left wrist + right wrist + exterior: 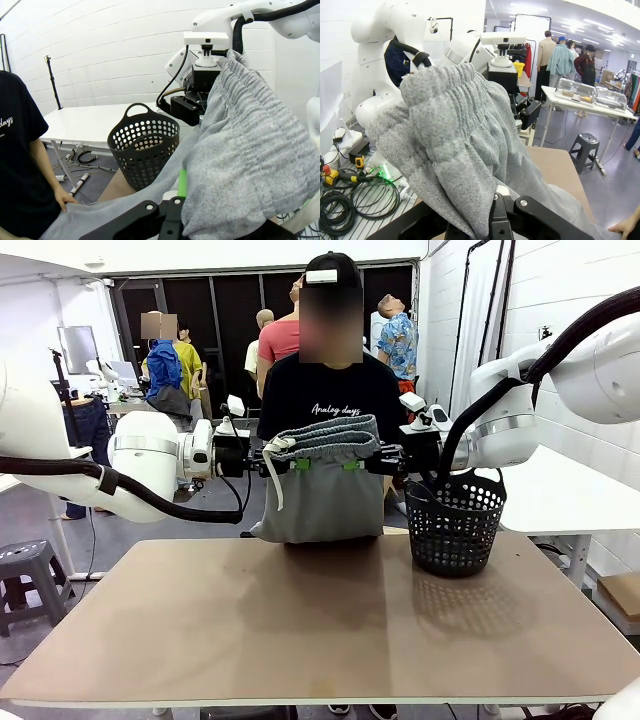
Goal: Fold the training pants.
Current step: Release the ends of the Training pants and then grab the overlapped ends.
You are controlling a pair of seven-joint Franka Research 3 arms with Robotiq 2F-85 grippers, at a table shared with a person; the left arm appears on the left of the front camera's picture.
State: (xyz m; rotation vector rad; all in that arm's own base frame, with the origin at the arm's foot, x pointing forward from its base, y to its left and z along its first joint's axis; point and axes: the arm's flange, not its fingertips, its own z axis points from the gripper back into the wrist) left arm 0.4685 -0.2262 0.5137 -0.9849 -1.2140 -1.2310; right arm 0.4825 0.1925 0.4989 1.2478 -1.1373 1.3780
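The light grey training pants (325,490) hang by their gathered waistband above the table's far edge, their lower part held up off the table (300,620). My left gripper (300,464) is shut on the waistband's left end, beside the white drawstring (272,475). My right gripper (350,464) is shut on the right end. In the left wrist view the grey cloth (250,150) drapes over my left gripper (180,200). The right wrist view has the pants (460,140) bunched over my right gripper (497,212). A person's hand (65,202) rests on the pants' lower end.
A black mesh basket (455,525) stands on the table's far right corner, close under my right arm. The person (330,390) stands right behind the hanging pants. A grey stool (25,570) is left of the table, a white table (560,490) to the right.
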